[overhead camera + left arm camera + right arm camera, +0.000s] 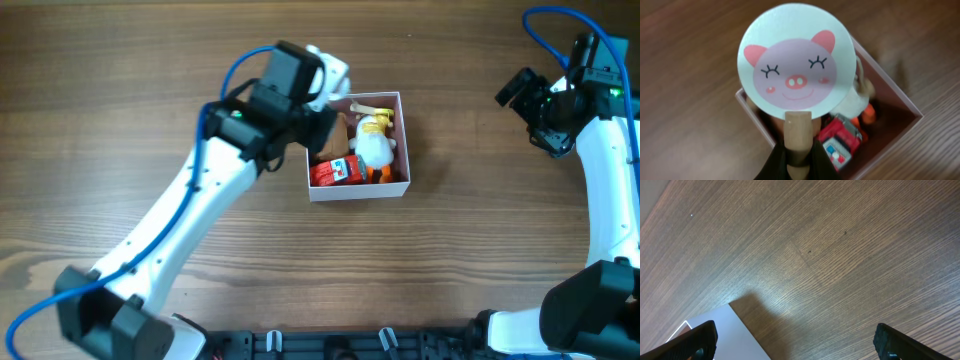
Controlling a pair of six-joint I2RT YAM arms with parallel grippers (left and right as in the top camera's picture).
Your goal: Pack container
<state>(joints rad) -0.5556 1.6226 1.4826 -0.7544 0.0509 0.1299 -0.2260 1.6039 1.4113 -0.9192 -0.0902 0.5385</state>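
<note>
The container (403, 142), a square white-walled box with a pale pink inside, sits mid-table and holds a white and yellow duck toy (374, 140) and a red toy fire truck (337, 172). It also shows in the left wrist view (900, 100), with the truck (841, 141) inside. My left gripper (799, 161) is shut on the wooden handle of a round pig-face paddle (794, 60) and holds it above the container's left side; in the overhead view the gripper (318, 95) is mostly hidden by the arm. My right gripper (795, 345) is open and empty over bare table at the far right.
The brown wooden table (130, 80) spreads around the container. A pale flat edge (735, 337) shows at the bottom left of the right wrist view. The right arm (600, 150) stands along the right edge.
</note>
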